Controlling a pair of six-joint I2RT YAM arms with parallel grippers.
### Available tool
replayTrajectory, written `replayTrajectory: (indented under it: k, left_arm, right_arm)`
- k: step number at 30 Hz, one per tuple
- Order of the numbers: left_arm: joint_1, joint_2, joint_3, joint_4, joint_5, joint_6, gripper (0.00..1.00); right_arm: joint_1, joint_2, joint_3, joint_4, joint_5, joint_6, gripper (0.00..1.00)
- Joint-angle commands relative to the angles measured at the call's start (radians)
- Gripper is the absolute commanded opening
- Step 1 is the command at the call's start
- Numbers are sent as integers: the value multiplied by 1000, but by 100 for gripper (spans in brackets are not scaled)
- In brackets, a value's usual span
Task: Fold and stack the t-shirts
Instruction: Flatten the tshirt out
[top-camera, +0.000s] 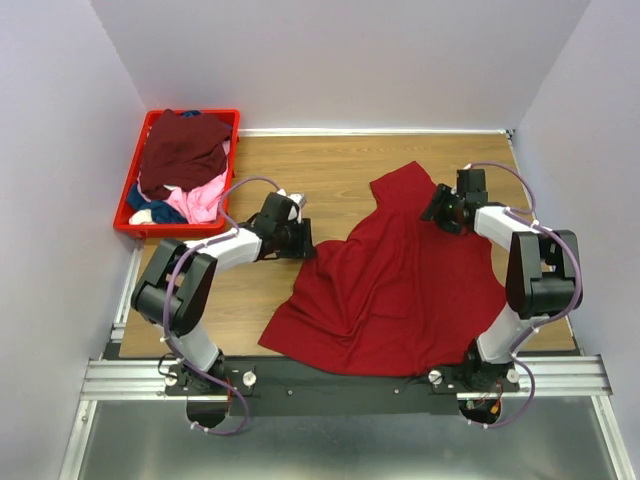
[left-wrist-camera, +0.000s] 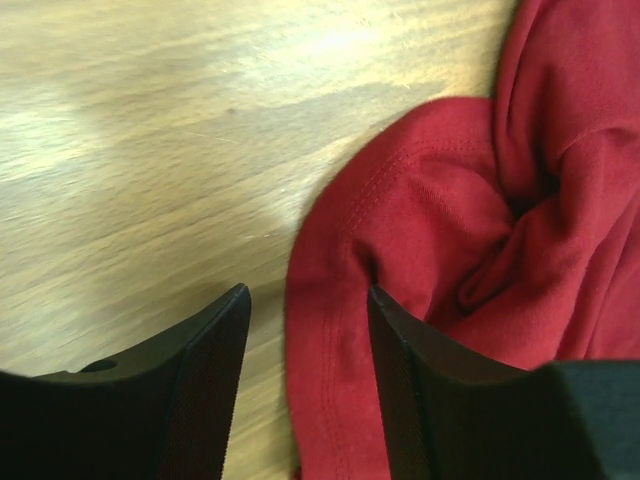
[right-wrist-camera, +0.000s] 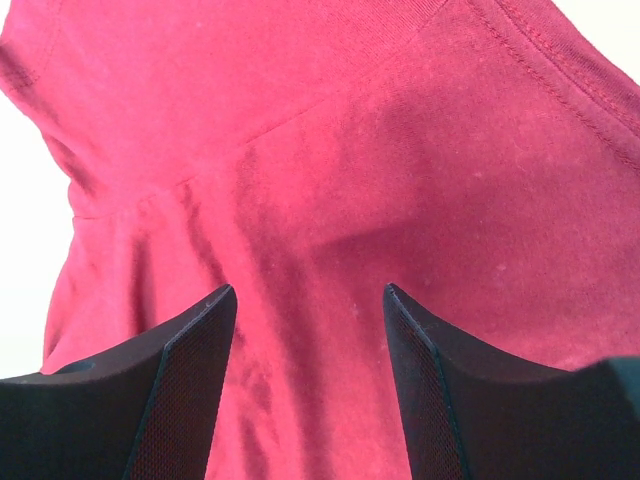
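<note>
A bright red t-shirt lies spread and rumpled on the wooden table. My left gripper is open at the shirt's left edge; in the left wrist view a corner of the bottom hem lies between the fingers. My right gripper is open over the shirt's upper right part; its wrist view shows red cloth filling the gap between the fingers. More t-shirts, dark maroon, pink and blue, are heaped in the crate.
A red plastic crate stands at the table's back left corner. White walls close in on the left, back and right. A metal rail runs along the near edge by the arm bases.
</note>
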Motion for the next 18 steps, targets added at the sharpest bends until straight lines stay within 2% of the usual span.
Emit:
replayTrajectory:
  k: [1,5,7,10,11,13,17,18]
  left_arm:
    - [-28,46,17,43,52,-3,57]
    - [-52,95,28,57,43,-17,57]
    - [-58,106,34,59,31,-21,53]
    - [-57,114,40,59,0,-24,37]
    - [-57,114,43,53,-17,-24,20]
    - [-42,104,65,14,-70,-9,1]
    - [26,36,109,-88,-225,38,0]
    - [40,-10,127,-128,-327,48,0]
  right_arm:
    - [5,37,-11,29,-19,-10,68]
    - [5,65,-13,31,1,-4,68]
    - [5,74,-19,31,29,6,68]
    - [3,83,-44,29,92,38,68]
    - [3,83,-53,29,95,47,68]
    - [-1,79,-68,25,180,67,68]
    - [-73,56,-116,18,201,102,68]
    - [-91,37,-138,15,201,124,68]
